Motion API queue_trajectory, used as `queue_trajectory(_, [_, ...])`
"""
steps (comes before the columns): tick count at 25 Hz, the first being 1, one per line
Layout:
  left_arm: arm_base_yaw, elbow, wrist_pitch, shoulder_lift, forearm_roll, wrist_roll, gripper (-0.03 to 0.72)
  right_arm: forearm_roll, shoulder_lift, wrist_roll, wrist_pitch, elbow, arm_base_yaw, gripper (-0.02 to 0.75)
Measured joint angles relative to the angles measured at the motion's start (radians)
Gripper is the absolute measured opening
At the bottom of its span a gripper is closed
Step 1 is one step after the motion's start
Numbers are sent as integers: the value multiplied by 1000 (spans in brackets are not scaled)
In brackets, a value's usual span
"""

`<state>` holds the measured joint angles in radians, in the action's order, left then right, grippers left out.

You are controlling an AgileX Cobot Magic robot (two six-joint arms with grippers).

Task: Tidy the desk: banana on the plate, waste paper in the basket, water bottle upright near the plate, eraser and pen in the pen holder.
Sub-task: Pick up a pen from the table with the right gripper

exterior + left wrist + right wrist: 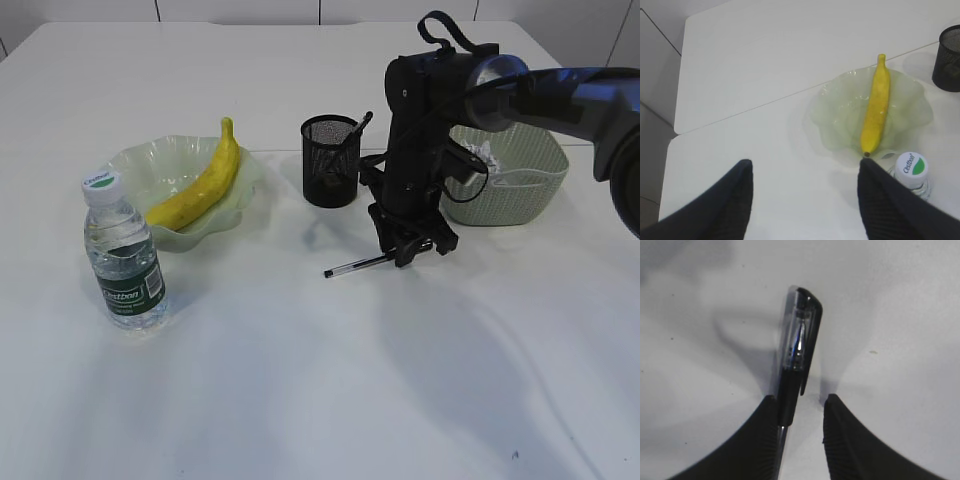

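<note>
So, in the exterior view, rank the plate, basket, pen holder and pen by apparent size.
1. Plate and basket: alike, and the arm hides part of the basket, so unranked.
2. Pen holder.
3. Pen, thin, lying at the right gripper.

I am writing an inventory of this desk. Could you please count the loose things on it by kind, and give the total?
Banana: 1
Plate: 1
Water bottle: 1
Pen holder: 1
Pen: 1
Basket: 1
Waste paper, in the basket: 1
Thin dark thing, in the pen holder: 1
Total: 8
</note>
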<state>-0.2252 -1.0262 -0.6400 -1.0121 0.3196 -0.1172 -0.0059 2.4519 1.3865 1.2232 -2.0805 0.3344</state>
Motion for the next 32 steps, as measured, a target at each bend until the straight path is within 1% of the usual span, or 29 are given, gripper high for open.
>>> queue_trajectory(25, [0, 0, 0, 0, 0, 0, 465, 0, 0, 16, -19, 0, 0, 236])
queue_trajectory(32, [0, 0, -4, 0, 0, 0, 465, 21, 18, 18, -15, 0, 0, 232])
